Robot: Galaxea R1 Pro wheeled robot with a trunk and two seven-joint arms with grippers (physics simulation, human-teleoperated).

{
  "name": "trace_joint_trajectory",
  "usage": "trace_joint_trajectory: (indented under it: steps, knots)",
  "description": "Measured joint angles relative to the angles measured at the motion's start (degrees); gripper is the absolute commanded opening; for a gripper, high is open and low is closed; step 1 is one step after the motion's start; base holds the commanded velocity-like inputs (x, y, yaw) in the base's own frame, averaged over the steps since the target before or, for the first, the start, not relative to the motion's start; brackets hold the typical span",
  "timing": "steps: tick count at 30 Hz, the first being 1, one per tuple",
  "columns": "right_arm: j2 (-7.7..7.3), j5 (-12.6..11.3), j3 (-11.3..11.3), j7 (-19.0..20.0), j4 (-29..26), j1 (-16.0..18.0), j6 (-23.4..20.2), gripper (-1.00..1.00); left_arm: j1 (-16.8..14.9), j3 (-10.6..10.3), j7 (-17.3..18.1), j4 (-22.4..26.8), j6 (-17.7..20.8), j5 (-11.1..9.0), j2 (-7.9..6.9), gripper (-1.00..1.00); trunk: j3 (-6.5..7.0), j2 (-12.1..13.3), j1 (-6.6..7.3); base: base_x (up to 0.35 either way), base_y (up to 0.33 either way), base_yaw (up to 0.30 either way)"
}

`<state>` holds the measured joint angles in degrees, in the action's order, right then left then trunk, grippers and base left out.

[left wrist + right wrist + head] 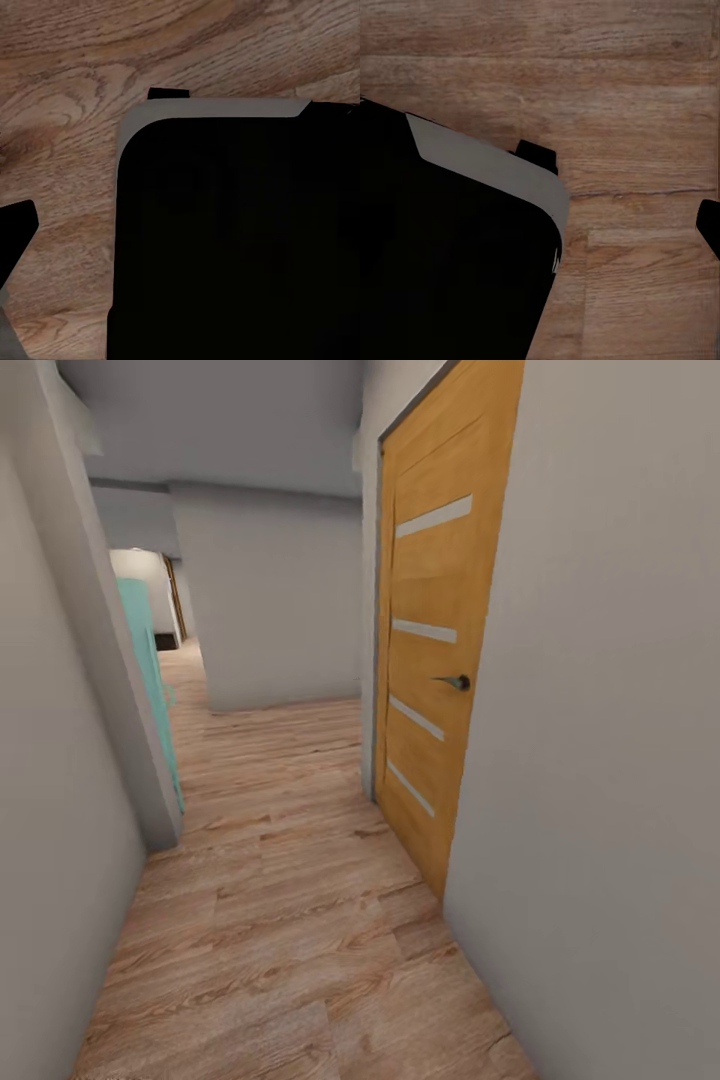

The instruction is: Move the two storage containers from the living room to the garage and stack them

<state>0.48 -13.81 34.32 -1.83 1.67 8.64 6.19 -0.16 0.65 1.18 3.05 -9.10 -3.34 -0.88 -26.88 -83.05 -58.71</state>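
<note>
Left wall (50,760): grey, being passed close by.
Teal panel (150,670): being seen at a doorway beyond the left wall.
Plank floor (290,920): light wood corridor, being seen below both wrist cameras too.
Door (440,650): orange-brown, four frosted strips, dark handle (455,682), closed, on the right.
Robot body (232,240): black, grey-edged, being seen above the floor.
Containers: location cannot be told.
Jaws: both sides' state cannot be told.
</note>
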Motion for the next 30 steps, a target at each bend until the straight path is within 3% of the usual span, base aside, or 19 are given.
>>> trace_joint_trajectory:
  steps: [19,30]
  knots:
    - [0.09,0.00,0.00,-0.01,0.00,0.00,-0.02,1.00,0.00,0.00,0.01,0.01,0.00,0.00,0.01,1.00,0.00,0.00,0.00,0.171,0.000,0.268]
    - [-0.07,0.00,0.00,-0.04,0.00,0.00,0.06,1.00,0.02,-0.06,0.01,-0.05,0.17,-0.15,0.00,1.00,0.00,0.00,0.01,0.289,0.000,0.044]
